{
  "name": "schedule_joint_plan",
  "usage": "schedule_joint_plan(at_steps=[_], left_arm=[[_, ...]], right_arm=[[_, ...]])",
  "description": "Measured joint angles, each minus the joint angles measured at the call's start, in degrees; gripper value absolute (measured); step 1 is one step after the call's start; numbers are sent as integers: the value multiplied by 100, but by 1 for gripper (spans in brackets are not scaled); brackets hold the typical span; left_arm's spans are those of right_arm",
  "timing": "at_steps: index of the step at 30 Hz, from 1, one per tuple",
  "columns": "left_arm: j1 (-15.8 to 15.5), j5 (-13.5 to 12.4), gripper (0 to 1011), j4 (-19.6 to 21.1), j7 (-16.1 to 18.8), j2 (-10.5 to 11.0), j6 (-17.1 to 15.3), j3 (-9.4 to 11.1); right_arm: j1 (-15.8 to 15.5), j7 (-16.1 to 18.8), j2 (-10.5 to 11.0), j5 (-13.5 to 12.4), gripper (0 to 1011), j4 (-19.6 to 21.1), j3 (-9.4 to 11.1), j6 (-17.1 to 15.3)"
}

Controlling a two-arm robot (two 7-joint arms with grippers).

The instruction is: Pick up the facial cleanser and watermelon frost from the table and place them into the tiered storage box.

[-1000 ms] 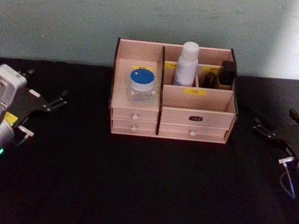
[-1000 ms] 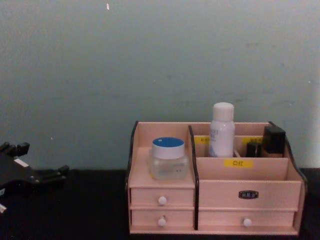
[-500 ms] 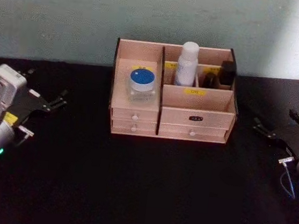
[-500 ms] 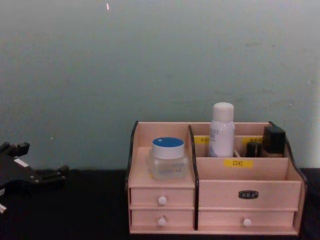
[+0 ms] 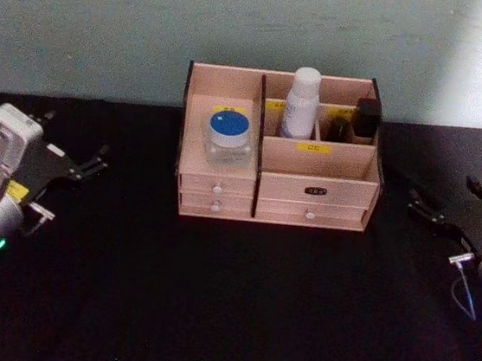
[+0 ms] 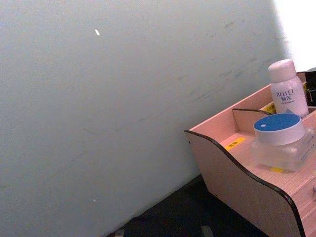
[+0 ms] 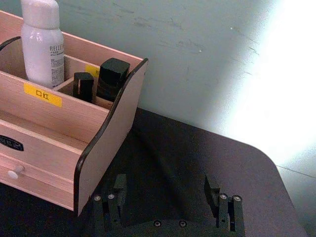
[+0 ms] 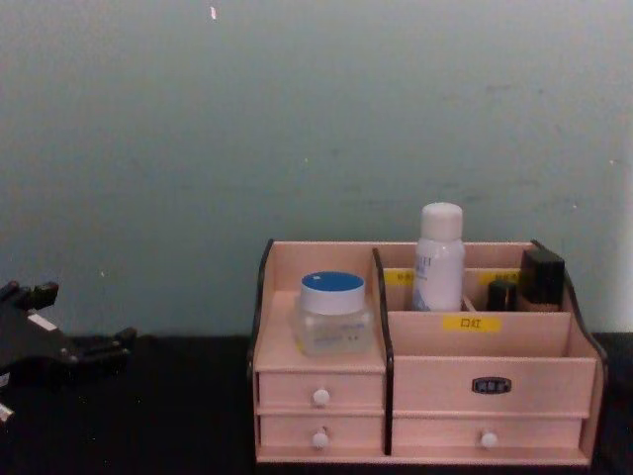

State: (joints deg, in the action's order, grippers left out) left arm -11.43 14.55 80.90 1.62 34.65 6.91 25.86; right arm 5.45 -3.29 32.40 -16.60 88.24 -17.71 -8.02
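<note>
The tiered storage box (image 5: 344, 193) stands at the back middle of the black table. The facial cleanser (image 5: 301, 103) is upright in its rear middle compartment, also seen as a white bottle with blue print (image 8: 439, 256) (image 7: 43, 43). The watermelon frost (image 5: 228, 136), a clear jar with a blue lid (image 8: 332, 312) (image 6: 279, 140), sits on the left step above the small drawers. My left gripper (image 5: 98, 162) rests open at the far left of the table. Far to the right, my right gripper (image 5: 414, 203) (image 7: 165, 190) is open too. Both are empty and well away from the box.
Small black bottles (image 5: 367, 118) (image 7: 112, 74) stand in the box's rear right compartment. A pale wall rises close behind the box. The black tabletop (image 5: 236, 302) spreads wide in front of the box and between the arms, with its rounded right corner (image 7: 256, 163) near the right gripper.
</note>
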Motion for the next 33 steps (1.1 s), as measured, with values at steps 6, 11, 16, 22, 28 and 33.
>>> schedule_joint_plan(at_steps=[6,11,16,22,28,33], left_arm=[[0,0,1001,0,0,0,0,0],[0,0,1001,0,0,0,0,0],[0,0,1001,0,0,0,0,0],[0,0,1001,0,0,0,0,0],[0,0,1001,0,0,0,0,0],[0,0,1001,0,0,0,0,0]], right_arm=[[0,0,0,0,1003,0,0,0],[0,0,0,0,1003,0,0,0],[0,0,0,0,1003,0,0,0],[0,0,0,0,1002,0,0,0],[0,0,0,0,1003,0,0,0],[0,0,0,0,1003,0,0,0]])
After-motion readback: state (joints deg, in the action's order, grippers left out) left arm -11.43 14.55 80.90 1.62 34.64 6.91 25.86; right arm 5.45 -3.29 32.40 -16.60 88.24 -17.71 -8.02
